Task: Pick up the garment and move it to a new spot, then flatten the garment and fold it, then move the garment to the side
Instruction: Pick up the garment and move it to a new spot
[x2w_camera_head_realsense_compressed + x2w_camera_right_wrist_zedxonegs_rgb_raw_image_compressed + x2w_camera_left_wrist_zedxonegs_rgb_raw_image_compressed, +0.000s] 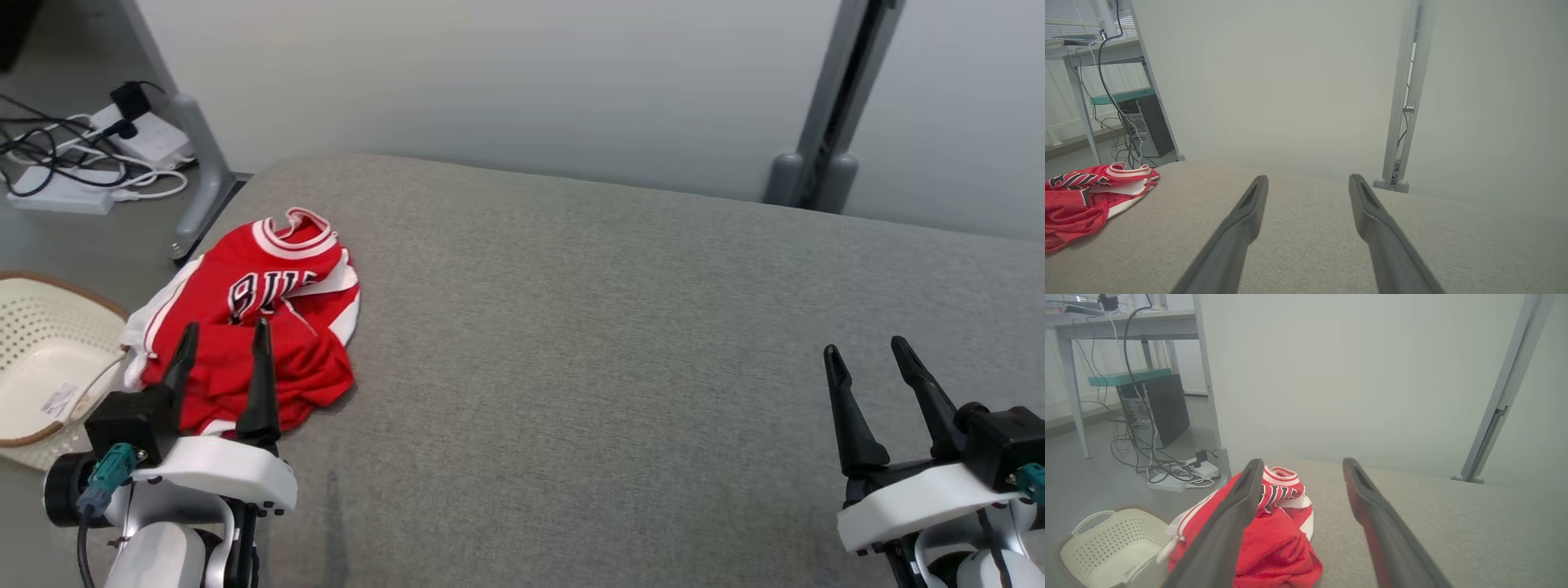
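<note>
Down at seven o'clock in the head view, closest to me, the left gripper [227, 327] has its two dark fingers spread wide, nothing between them. Both tips overlap the near edge of the garment [245, 278], a red jersey trimmed in white with black lettering. It lies crumpled at about nine o'clock, on the left end of the grey padded surface [588, 310], its collar toward the far edge. I cannot tell whether the tips touch the cloth.

In the left wrist view the garment [1282, 543] sits low at seven o'clock. The gripper's left finger crosses in front of it, and the gap between the jaws shows a large part of its right side and bare grey fabric.

Over at four o'clock in the head view, the right gripper [864, 347] is also spread and empty, well apart from the jersey. In its own wrist view the garment [1077, 200] lies far off at nine o'clock.

Beside the surface, at eight o'clock, a cream perforated basket [41, 351] stands on the floor, just next to the jersey's hanging edge. A white power strip [61, 196] with tangled cables lies at ten o'clock.
</note>
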Robot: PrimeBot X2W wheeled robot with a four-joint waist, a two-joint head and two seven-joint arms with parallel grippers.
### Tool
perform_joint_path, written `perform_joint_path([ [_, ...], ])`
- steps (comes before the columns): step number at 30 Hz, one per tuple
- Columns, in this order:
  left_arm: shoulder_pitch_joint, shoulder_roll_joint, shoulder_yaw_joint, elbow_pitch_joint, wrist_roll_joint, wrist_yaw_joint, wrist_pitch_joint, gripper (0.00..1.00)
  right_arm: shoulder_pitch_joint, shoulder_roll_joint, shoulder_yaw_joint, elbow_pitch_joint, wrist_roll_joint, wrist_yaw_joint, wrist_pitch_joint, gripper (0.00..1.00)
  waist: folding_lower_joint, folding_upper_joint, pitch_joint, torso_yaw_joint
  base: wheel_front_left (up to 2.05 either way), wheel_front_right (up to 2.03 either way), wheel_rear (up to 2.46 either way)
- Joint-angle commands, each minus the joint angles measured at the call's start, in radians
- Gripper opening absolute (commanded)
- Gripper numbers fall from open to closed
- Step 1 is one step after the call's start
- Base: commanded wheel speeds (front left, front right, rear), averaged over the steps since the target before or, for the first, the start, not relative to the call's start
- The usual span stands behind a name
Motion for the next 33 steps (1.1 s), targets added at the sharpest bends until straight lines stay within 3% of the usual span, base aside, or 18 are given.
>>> perform_joint_path([
  [1,-0.016,0.005,0.007,0.001,-0.005,0.007,-0.005,1.0,-0.009,-0.002,0.0,-0.004,0.002,0.0,0.003,1.0,0.0,0.0,0.013,0.061,0.0,0.0,0.0],
  [12,0.001,0.02,0.043,-0.003,-0.037,0.018,-0.027,1.0,-0.034,0.002,0.025,-0.004,0.007,0.0,-0.005,1.0,0.0,0.0,0.024,0.173,0.0,0.0,0.0],
  [33,-0.04,0.031,0.037,-0.016,-0.055,0.027,-0.008,1.0,-0.027,0.005,0.037,-0.016,-0.003,0.0,-0.005,1.0,0.0,0.0,0.029,0.189,0.0,0.0,0.0],
])
